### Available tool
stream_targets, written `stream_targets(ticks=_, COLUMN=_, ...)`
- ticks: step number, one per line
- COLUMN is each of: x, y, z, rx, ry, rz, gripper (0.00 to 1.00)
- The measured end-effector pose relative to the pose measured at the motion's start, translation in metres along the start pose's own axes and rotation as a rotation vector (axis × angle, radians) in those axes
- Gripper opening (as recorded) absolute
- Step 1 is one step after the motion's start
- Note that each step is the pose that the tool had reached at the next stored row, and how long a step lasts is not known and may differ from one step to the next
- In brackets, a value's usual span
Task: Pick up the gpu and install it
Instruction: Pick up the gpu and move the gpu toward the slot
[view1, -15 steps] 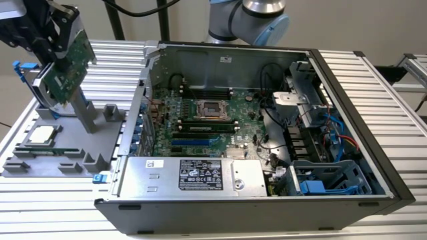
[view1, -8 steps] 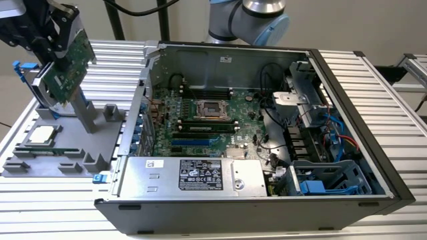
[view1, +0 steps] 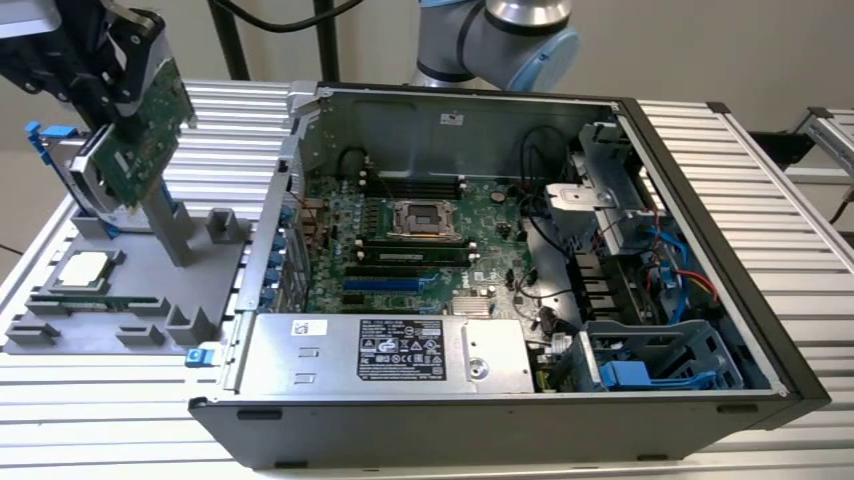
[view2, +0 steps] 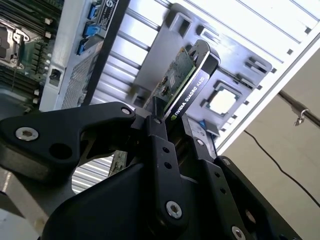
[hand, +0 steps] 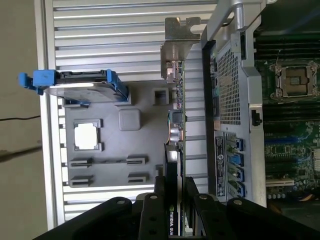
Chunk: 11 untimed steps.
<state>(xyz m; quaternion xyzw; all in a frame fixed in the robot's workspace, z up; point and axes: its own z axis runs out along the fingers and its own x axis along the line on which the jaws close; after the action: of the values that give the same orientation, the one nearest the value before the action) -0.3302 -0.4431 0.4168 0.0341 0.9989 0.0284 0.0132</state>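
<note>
Green circuit board, thin and stiff: the gpu hangs tilted at the exterior view's left, above the grey tray. The end effector pinches it, black fingers pressed against its two flat faces near the middle of its length. Whether the card's lower edge touches the tray I cannot tell.

I judge it light and rigid but fragile. The faces carry small parts, the contact edge should not be touched, and a smooth card in a narrow pinch may pivot. The black shroud, where the fingers sit, looks the safest hold.

The tray lies on the slatted bench. It holds a square silver CPU chip in a pocket and a hard drive with blue rails on edge.

To the right, the open computer case holds the motherboard with its processor socket. A labelled power supply sits along the near wall, and a drive cage at the far right.
</note>
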Motion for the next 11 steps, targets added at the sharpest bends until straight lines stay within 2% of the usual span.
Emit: stream_targets(ticks=11, x=-0.0074, y=0.0005, z=0.0003, rx=-0.0001, ry=-0.0001, rz=0.000, gripper=0.00)
